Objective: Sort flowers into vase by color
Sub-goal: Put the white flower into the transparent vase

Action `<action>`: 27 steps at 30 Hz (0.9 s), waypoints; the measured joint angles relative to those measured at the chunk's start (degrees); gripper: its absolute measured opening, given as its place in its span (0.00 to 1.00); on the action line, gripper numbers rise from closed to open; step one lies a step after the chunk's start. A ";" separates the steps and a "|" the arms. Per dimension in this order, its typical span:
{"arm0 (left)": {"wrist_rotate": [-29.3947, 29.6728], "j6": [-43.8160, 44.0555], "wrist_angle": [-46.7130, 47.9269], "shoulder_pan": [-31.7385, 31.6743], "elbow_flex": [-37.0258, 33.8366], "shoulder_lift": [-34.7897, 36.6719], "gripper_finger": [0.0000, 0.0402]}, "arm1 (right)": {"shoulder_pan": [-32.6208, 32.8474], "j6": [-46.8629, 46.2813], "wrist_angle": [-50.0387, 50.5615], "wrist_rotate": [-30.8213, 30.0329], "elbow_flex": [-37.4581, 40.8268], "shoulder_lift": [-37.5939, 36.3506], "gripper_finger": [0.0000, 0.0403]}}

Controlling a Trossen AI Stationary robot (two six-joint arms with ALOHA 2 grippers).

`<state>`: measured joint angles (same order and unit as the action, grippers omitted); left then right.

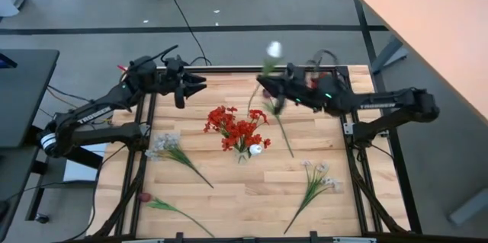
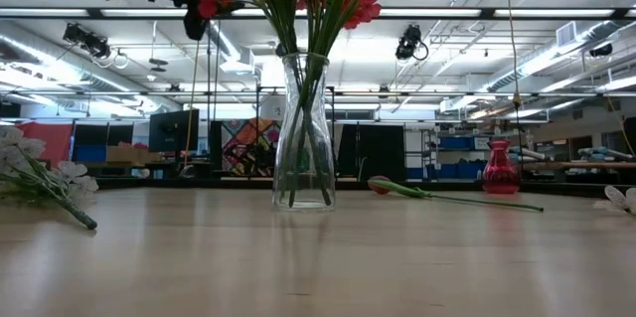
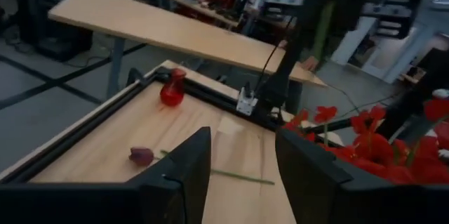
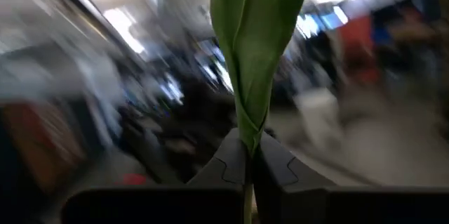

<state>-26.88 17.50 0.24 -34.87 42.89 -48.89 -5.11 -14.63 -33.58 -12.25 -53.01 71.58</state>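
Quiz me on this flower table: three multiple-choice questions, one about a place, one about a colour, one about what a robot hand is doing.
1. Where is the vase?
A. mid-table
B. on the floor
C. at a corner

2. What colour are the flowers in it?
A. white
B. red
C. yellow

3. The right gripper is:
A. empty
B. clamping a green stem
C. holding the vase

Answers: 1 A, the high view shows it mid-table. 2 B, red blossoms top it. 3 B, its jaws pinch the stem, white bud above.
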 joint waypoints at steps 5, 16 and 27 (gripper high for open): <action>3.03 1.50 1.81 1.91 0.00 0.27 0.41 | 3.32 1.68 -21.19 1.17 12.41 -5.24 0.03; 9.04 5.44 3.15 5.64 0.00 0.20 0.41 | 5.76 4.07 -28.05 18.42 11.20 -11.78 0.03; 10.52 3.91 3.37 6.25 0.00 0.20 0.41 | 13.67 8.17 -13.32 26.53 -2.25 -0.40 0.03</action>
<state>-16.36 21.41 3.61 -28.62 42.89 -48.69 8.57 -6.47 -46.90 14.28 -55.26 71.18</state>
